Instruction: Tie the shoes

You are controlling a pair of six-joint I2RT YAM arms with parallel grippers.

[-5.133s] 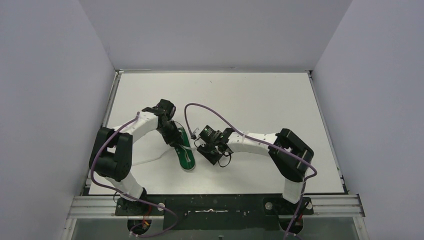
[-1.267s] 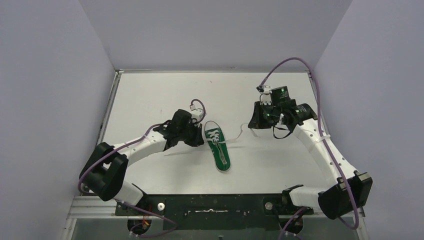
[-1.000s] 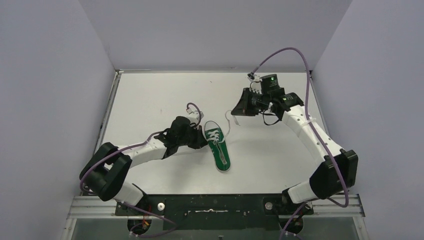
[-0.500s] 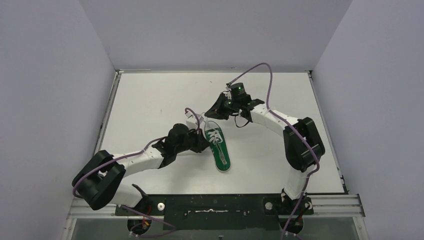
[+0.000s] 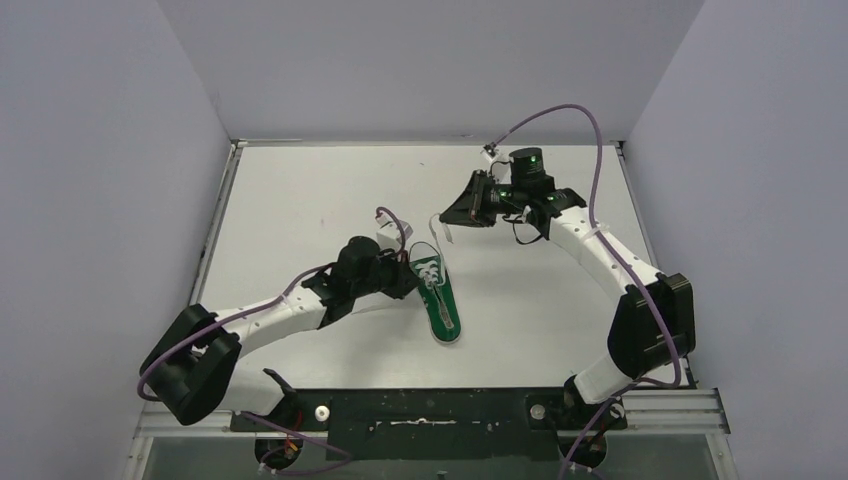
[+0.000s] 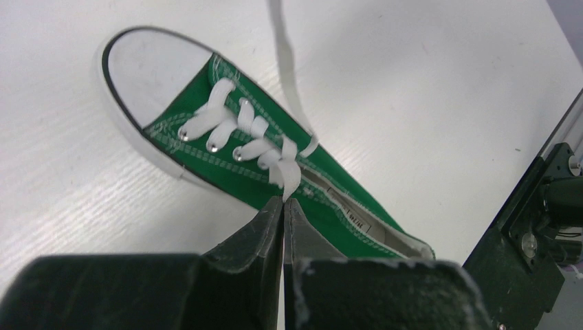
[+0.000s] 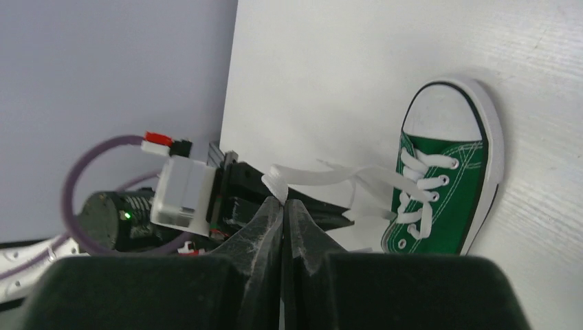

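The small green canvas low-top sneaker (image 5: 441,306) lies flat on its sole near the middle of the white tabletop (image 5: 300,190), a little to the left. Its white rubber toe cap (image 6: 148,75) points to the far side and its open heel to the near side, turned slightly to the right. Its white laces (image 6: 256,148) cross through the eyelets over the front of the shoe and are not knotted. The left gripper (image 6: 283,201) sits low at the left side of the sneaker, just beside the tongue. Its jaws are pressed together on a short stretch of lace that comes straight out of the nearest eyelets, so the fingertips are almost touching the shoe's upper. A second lace strand (image 6: 282,62) leaves the top of the lacing and runs away toward the far side. In the right wrist view that strand reaches the right gripper (image 7: 283,204), whose jaws are closed flat on the lace's end, with a small fold of lace showing above the tips. This gripper hangs above the table beyond and slightly right of the toe, apart from the shoe, joined to it only by the raised lace. The right arm arches in from the near right corner with a purple cable (image 5: 560,110) looping over it. The left arm stretches low across the table from the near left. Plain pale grey walls (image 5: 430,60) enclose the table on three sides.
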